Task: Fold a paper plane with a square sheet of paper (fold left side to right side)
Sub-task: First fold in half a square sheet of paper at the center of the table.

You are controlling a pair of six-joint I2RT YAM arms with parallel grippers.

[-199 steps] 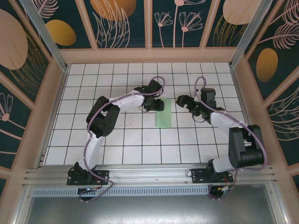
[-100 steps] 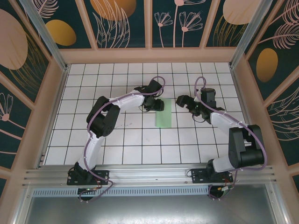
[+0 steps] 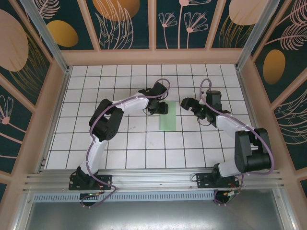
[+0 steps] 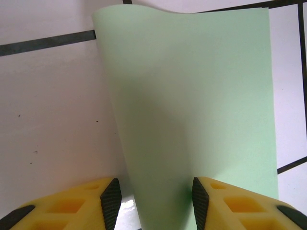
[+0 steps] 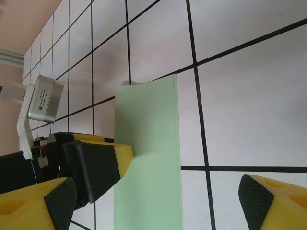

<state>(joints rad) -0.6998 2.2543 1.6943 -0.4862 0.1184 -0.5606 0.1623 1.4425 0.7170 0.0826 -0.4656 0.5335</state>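
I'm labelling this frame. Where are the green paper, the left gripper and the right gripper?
green paper (image 3: 168,120): top view, middle of the strip.
left gripper (image 4: 156,203): left wrist view, midway between fingertips.
right gripper (image 5: 158,200): right wrist view, midway between fingertips.

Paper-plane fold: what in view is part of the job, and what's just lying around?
In the job:
green paper, folded over into a narrow strip
left gripper, jaws astride the paper's end
right gripper, jaws wide apart

Not in the job, just surroundings:
tiled table
patterned wall panels
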